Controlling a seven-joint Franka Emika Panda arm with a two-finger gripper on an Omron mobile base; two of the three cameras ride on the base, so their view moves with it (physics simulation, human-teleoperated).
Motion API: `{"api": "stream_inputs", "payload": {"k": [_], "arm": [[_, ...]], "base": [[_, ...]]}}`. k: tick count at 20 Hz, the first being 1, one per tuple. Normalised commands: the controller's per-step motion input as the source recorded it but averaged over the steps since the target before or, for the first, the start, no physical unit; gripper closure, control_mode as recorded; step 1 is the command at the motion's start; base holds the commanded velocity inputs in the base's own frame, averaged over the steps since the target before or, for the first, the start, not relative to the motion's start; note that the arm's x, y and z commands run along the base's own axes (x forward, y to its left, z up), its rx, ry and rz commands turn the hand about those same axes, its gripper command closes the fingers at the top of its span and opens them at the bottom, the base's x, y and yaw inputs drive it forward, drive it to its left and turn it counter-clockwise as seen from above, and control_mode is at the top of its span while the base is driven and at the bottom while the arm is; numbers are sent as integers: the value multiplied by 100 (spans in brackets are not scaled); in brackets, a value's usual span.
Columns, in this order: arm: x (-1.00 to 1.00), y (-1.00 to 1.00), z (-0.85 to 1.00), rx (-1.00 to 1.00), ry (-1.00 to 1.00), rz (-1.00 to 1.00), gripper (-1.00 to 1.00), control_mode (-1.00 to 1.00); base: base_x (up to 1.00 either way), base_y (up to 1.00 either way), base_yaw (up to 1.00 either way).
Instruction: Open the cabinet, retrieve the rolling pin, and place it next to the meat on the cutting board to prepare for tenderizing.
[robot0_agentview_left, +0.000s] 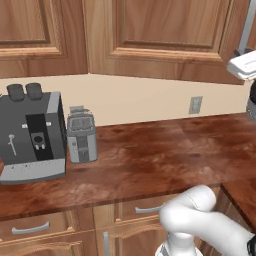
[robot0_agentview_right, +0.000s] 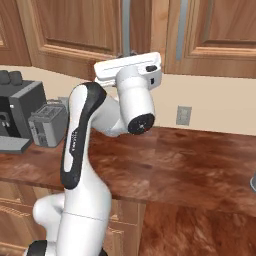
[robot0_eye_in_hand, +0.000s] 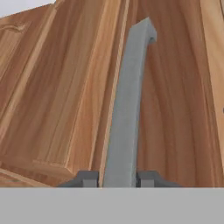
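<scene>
One step in: pincer (robot0_eye_in_hand: 118, 178) straddling the handle (robot0_eye_in_hand: 127, 109) of the cabinet (robot0_eye_in_hand: 57, 96).
Fingertips (robot0_eye_in_hand: 87, 178) are sitting narrowly either side of the grey bar, apparently gripping it; door is looking shut. Handle's long axis is running straight away from the pincer, curving at the far end. Opening, fetching the rolling pin and placing it are remaining.

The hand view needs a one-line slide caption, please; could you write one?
Gripper straddling the grey bar handle of the closed wooden cabinet.
</scene>
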Motion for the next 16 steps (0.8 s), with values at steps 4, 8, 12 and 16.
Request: {"api": "stream_inputs", "payload": {"k": [4,8,12,16], "arm": [[-100,34,-42,-5,-4,7,100,-100],[-100,49,-52,-7,-2,6,100,-100],[-93,34,-30,-2,0,4,100,-100],[-77,-3,1,0,-2,0,-100,-100]], "base": [[0,0,0],[0,0,0],[0,0,0],[0,0,0]]}}
